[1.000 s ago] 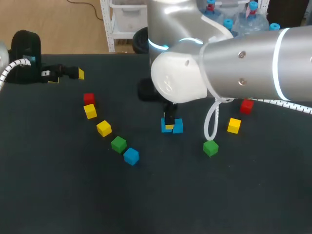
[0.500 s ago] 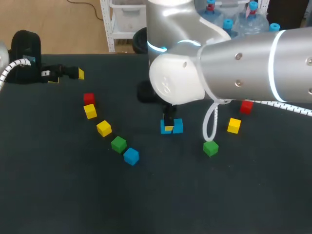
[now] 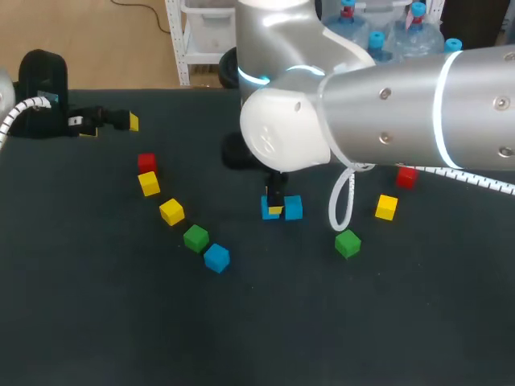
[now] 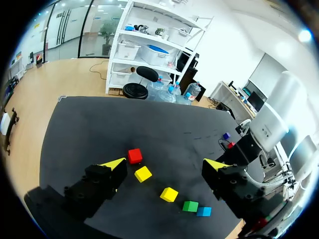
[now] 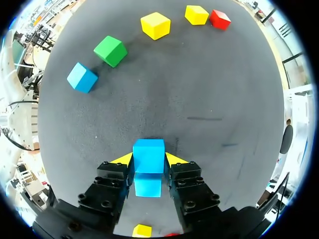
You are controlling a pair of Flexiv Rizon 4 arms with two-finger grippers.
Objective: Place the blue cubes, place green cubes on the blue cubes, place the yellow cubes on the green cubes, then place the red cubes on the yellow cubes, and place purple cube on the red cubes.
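Note:
My right gripper point(image 3: 276, 207) point(image 5: 148, 160) is at the middle of the table, shut on a blue cube point(image 3: 270, 211) point(image 5: 148, 154). A second blue cube point(image 3: 294, 207) point(image 5: 148, 185) sits right against it on the wrist side. Ahead of the fingers runs a row of a blue cube point(image 3: 216, 257) point(image 5: 81, 77), a green cube point(image 3: 195, 238) point(image 5: 110, 51), two yellow cubes point(image 3: 171, 211) point(image 3: 149, 183) and a red cube point(image 3: 146, 162). My left gripper point(image 3: 111, 126) point(image 4: 165, 164) hangs open and empty at the far left. A small purple cube point(image 4: 227, 135) shows beside my right arm.
To the right of the held cube lie a green cube point(image 3: 348, 244), a yellow cube point(image 3: 386, 207) and a red cube point(image 3: 407, 175). My right arm's big body point(image 3: 386, 112) hides the far middle of the dark table point(image 3: 121, 322).
My right arm has drifted slightly to the left with the blue cube in its grip. The left arm and the loose cubes have not moved.

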